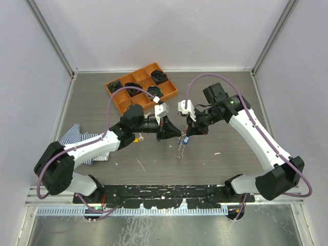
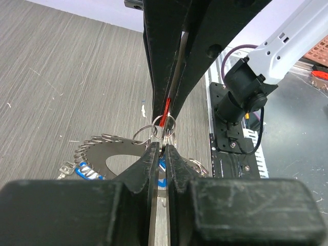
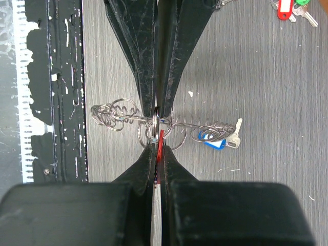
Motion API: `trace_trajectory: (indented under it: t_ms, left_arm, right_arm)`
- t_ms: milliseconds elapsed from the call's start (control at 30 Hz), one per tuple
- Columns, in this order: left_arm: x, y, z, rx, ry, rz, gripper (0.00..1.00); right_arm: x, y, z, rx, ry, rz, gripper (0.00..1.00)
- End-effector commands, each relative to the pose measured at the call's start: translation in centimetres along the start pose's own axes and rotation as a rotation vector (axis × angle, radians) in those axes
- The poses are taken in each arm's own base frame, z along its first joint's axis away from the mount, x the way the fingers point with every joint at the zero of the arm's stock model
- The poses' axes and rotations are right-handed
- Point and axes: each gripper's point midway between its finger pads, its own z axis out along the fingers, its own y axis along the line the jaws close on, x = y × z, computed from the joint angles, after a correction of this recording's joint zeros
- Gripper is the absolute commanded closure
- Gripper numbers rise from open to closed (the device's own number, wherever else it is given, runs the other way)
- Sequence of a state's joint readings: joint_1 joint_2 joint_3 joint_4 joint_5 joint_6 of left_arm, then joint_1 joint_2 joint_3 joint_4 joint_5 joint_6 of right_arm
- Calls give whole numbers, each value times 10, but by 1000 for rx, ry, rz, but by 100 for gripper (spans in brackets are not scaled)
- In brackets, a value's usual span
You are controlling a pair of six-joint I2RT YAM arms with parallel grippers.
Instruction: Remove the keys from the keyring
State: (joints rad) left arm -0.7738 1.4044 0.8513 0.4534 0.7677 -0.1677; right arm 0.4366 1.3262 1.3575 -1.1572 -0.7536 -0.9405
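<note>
**Top external view: two grippers meet nose to nose over the keyring**

Near the middle of the grey table (image 1: 230, 97), the left gripper (image 1: 175, 133) reaches in from 9 o'clock and the right gripper (image 1: 188, 129) from 3 o'clock. Their tips are almost touching. The keyring (image 1: 181, 149) dangles just below them toward 6 o'clock, with its lower end in the air, well above the tabletop.

From the right wrist, the left gripper's jaws are pressed together on the keyring's wire where the small split rings crowd together. The right gripper's jaws are also pressed together, pinching a red tag (image 3: 160, 143) that hangs from one of those rings. A blue-tagged key (image 3: 214, 142) sits on the ring toward 3 o'clock, with a bare silver key (image 3: 234, 138) just beside it.

At 1 o'clock in that view, a red-tagged key (image 3: 283, 8) and a green-tagged key (image 3: 302, 4) lie loose on the table, well apart from the ring.

In the top view, an orange tray (image 1: 114, 97) of black coils sits at 11 o'clock. A striped cloth (image 1: 72, 136) lies at 9 o'clock under the left arm.
</note>
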Motion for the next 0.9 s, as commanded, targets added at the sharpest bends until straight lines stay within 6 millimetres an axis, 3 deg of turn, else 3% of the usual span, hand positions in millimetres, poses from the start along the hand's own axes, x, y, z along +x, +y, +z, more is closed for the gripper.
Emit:
trace_trajectory:
  t_ms: [0,533,667,733,867]
  left_arm:
    - [-18,-5,3,21,-26,55,91]
    - [-16,-10,13,39,2,64,88]
    - [-15,-12,15,42,8,67,91]
    - [-14,-10,15,35,15,70,100]
    - [-13,-8,9,4,23,111,100]
  right_arm:
    - [-16,7,-8,2,-64,-46,99]
    - [-16,4,-8,14,-60,-35,99]
    - [-16,3,-8,18,-59,-32,99]
    - [-16,3,-9,22,-59,-31,99]
    - [-16,1,-12,44,-57,-29,99]
